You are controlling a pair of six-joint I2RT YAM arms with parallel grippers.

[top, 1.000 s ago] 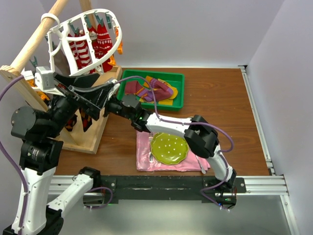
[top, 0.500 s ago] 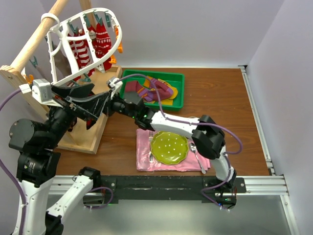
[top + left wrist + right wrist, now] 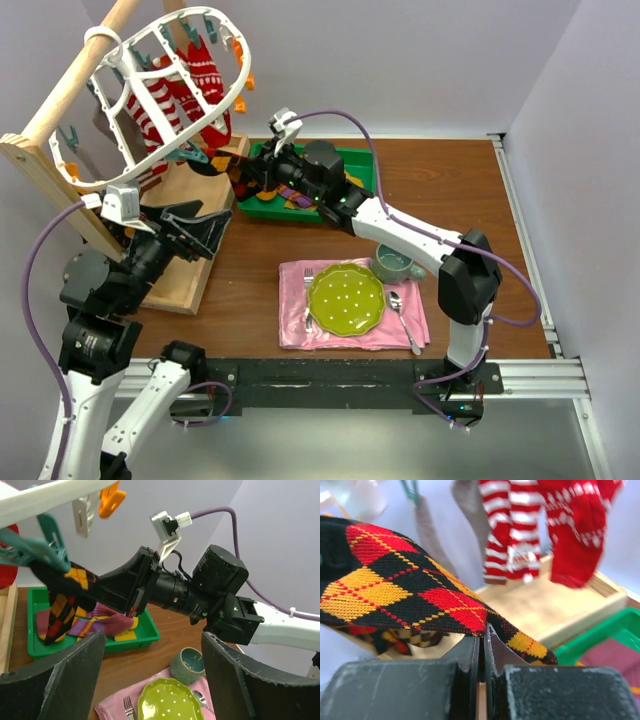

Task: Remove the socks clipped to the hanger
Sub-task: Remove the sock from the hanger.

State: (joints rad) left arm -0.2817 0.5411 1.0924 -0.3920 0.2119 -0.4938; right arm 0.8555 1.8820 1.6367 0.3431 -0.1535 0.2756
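Above the brown wooden desk [image 3: 450,200], my right end effector [image 3: 481,642] clamps the black argyle sock [image 3: 410,590]; its teal clip [image 3: 50,550] lies left.

Nothing written that I can read.
Across my three views I find no word, number, label or brand clear enough to make out. The white marks on the red sock [image 3: 575,530] are too blurred for me to tell whether any of them are letters.
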